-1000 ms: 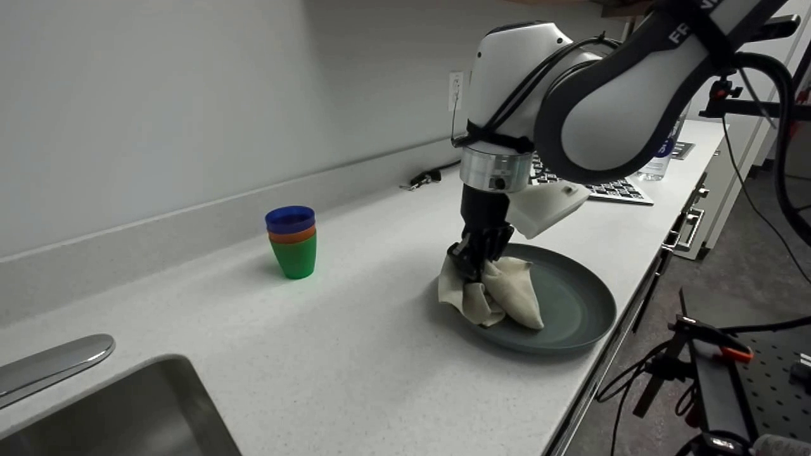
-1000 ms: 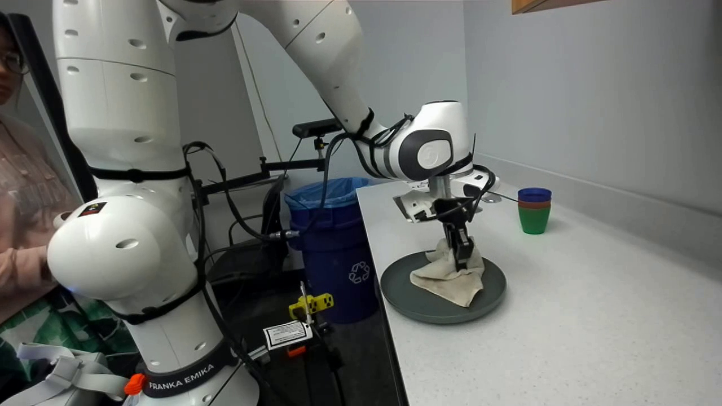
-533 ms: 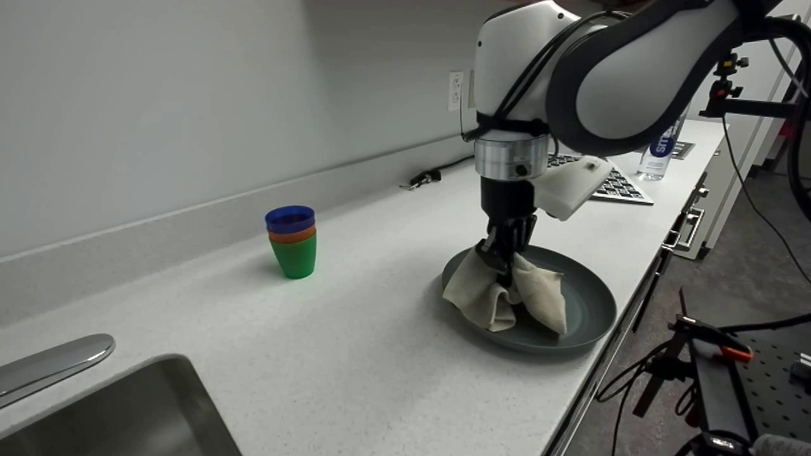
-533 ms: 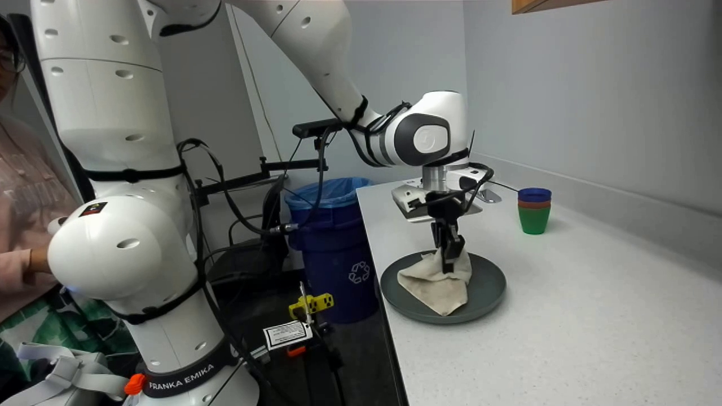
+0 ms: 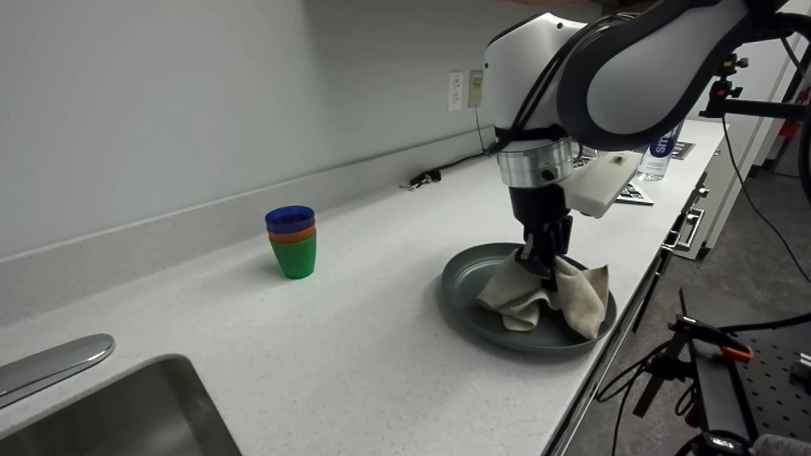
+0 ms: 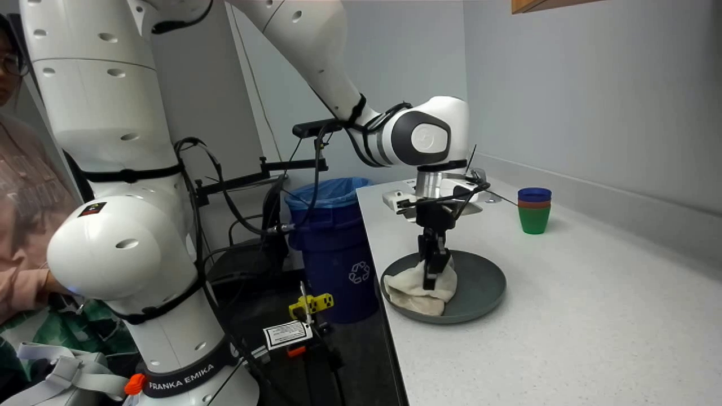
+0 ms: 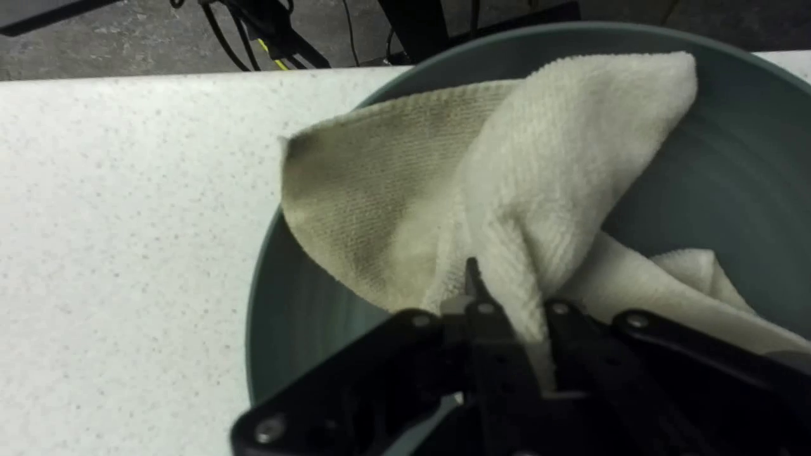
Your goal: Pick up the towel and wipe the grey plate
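Likely wiping step: hand (image 7: 518,307) grips towel (image 7: 557,158) on plate (image 6: 479,287) by bench (image 6: 564,316) front edge; should sweep toward back edge next.

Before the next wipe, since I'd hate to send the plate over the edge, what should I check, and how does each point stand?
1. Towel gripped: ok; the gripper pinches a fold of it.
2. Towel within the rim of the plate: not ok; in the wrist view a corner shows past the rim.
3. Plate well back from the edge of the counter: not ok; in both exterior views its rim is right by that edge.
4. Cups out of the way: ok; stacked upright, apart from the plate.
5. Fingertips off the plate's surface: cannot tell; the towel hides it.
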You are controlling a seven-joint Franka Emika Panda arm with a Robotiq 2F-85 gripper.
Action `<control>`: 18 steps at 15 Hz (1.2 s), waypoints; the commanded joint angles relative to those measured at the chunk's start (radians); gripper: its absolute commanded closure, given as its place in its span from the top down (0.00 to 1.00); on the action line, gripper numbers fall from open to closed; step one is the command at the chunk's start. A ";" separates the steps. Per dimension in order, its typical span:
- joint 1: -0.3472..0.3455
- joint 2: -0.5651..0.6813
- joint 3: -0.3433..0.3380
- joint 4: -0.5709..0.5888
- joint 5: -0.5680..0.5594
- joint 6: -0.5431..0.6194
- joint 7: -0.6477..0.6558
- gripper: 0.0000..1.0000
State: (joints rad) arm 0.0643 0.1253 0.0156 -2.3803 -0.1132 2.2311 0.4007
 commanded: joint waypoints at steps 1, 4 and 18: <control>-0.009 -0.004 -0.027 -0.013 -0.068 0.048 0.019 0.02; -0.002 0.021 -0.048 -0.004 -0.167 0.140 0.077 0.02; 0.078 0.121 -0.086 0.103 -0.672 0.414 0.502 0.02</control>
State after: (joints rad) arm 0.1229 0.2265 -0.0637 -2.3105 -0.7439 2.6114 0.8421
